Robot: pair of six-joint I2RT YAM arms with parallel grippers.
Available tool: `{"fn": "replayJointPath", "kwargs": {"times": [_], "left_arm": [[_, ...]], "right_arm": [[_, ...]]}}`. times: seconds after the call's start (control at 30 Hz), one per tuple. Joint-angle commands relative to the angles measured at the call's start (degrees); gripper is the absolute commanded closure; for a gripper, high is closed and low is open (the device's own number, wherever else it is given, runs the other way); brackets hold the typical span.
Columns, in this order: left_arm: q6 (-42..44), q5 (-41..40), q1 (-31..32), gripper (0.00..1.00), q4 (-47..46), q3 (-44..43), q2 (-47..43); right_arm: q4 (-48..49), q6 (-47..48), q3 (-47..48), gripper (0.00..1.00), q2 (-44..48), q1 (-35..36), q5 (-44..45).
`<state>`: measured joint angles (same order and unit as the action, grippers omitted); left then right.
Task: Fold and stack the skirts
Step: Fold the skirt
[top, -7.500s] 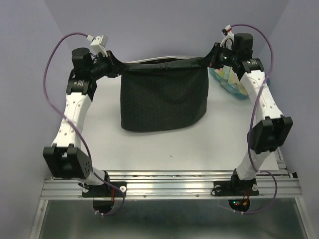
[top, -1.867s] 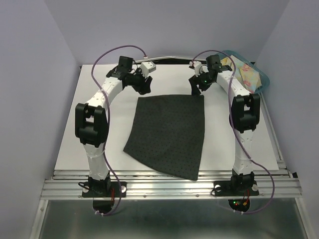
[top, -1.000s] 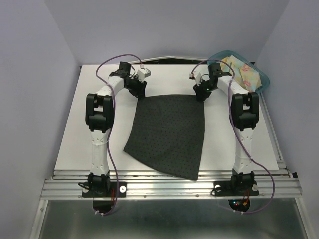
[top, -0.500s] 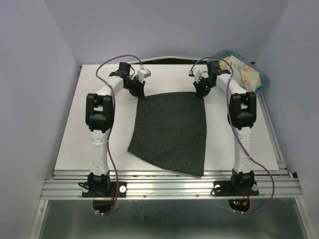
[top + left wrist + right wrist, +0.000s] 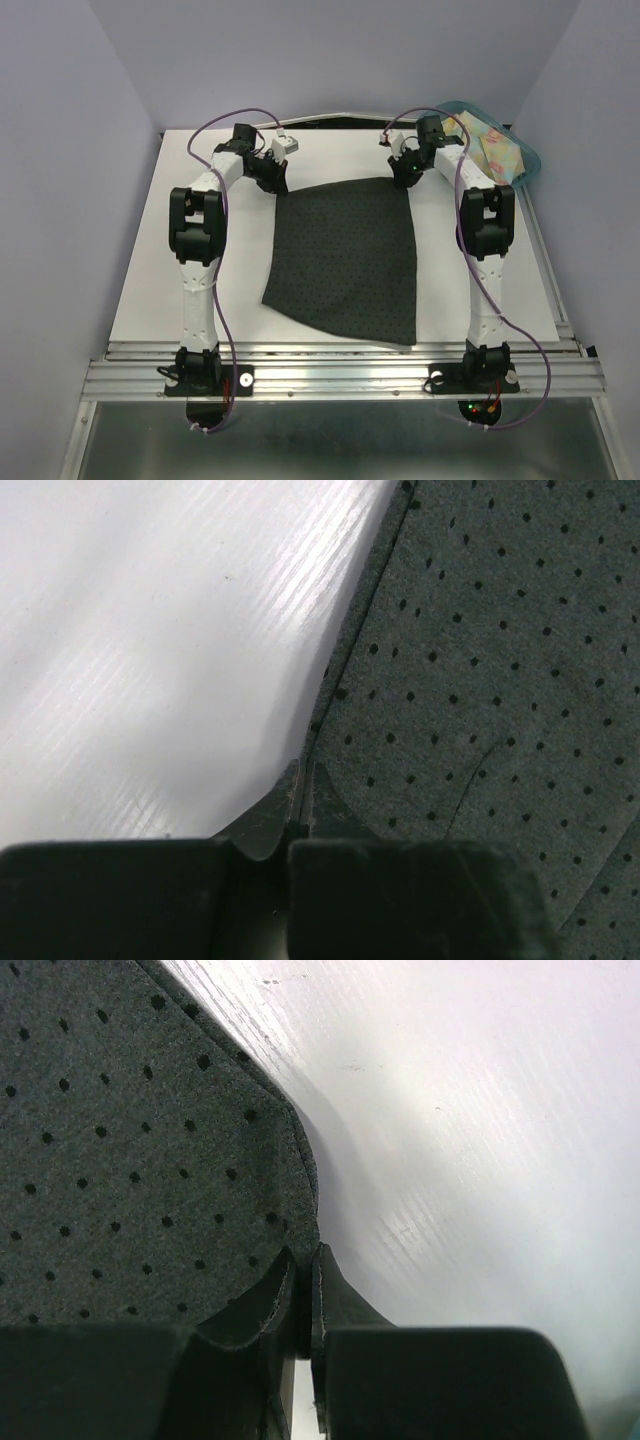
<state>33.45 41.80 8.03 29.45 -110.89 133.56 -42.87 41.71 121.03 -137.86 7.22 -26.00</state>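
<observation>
The dark skirt (image 5: 345,260) lay spread flat across the middle of the table (image 5: 150,250), its narrower edge at the far side and its wider hem toward the near edge. It looked a light, limp knit that would sag and crease wherever it was not held. I judged the two far corners the right hold, so the cloth could be lifted taut and laid over itself. The left gripper (image 5: 303,800) was pinched closed on the far-left corner. The right gripper (image 5: 305,1280) was likewise clamped thin on the far-right corner. Both sat low against the tabletop. The floral skirt (image 5: 495,150) sat bunched in the teal bin (image 5: 530,165) at the far right, well apart from the dark one.
</observation>
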Motion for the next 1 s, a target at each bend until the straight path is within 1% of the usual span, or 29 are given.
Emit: {"fn": "replayJointPath", "kwargs": {"times": [0.0, 0.03, 0.1, 0.17, 0.2, 0.3, 0.4, 0.47, 0.53, 0.67, 0.73, 0.77, 0.8, 0.97], "left_arm": [[2.4, 0.6, -0.6, 1.00, 2.9, -2.0, -2.3], [2.5, 0.2, -0.5, 0.88, 3.0, -1.6, -2.1], [2.3, -0.1, -0.5, 0.75, 2.6, -1.1, -1.8], [1.9, -1.1, -0.5, 0.67, 1.7, -0.8, -1.6], [1.8, -1.5, -0.5, 0.65, 1.4, -0.6, -1.4], [1.4, -3.2, -0.5, 0.65, 0.3, -0.7, -0.8], [0.7, -5.1, -0.5, 0.70, -0.4, -1.2, 0.0], [0.2, -6.4, -0.4, 0.71, -1.1, -1.2, 0.3], [0.8, -5.9, -0.4, 0.71, -0.2, -1.6, 0.5], [2.1, -1.7, -0.5, 0.65, 2.1, -2.2, 0.7], [2.5, -0.1, -0.5, 0.60, 2.3, -1.6, 0.5], [2.6, 1.0, -0.5, 0.59, 2.3, -1.6, 0.4], [2.6, 1.7, -0.5, 0.54, 2.2, -1.3, 0.3], [2.8, 3.8, -0.4, 0.53, 2.5, -1.4, 0.6]], "right_arm": [[1.7, -0.2, 1.7, 0.99, 2.4, -0.1, -0.6], [1.7, -0.2, 1.8, 0.99, 2.2, -0.1, -0.8], [1.6, -0.1, 2.1, 0.99, 2.1, -0.1, -0.7], [1.5, 0.1, 2.3, 0.99, 1.8, -0.1, -0.7], [1.5, 0.2, 2.3, 0.99, 1.7, -0.1, -0.7], [1.5, 0.5, 2.0, 0.99, 1.8, -0.1, -0.6], [2.0, -0.3, 1.9, 0.99, 1.9, -0.1, -0.7], [2.2, -0.8, 2.4, 0.99, 1.9, -0.1, -0.8], [2.1, -1.2, 3.2, 0.99, 1.9, -0.1, -1.0], [2.0, -1.0, 4.5, 0.99, 1.5, -0.1, -1.0], [1.9, -0.7, 4.5, 0.99, 1.5, -0.1, -0.7], [1.8, -0.3, 4.5, 0.99, 1.5, -0.1, -0.7], [1.7, -0.1, 4.2, 0.99, 1.5, -0.1, -0.5], [2.1, -0.1, 3.5, 0.99, 1.7, -0.1, -0.5]]}}
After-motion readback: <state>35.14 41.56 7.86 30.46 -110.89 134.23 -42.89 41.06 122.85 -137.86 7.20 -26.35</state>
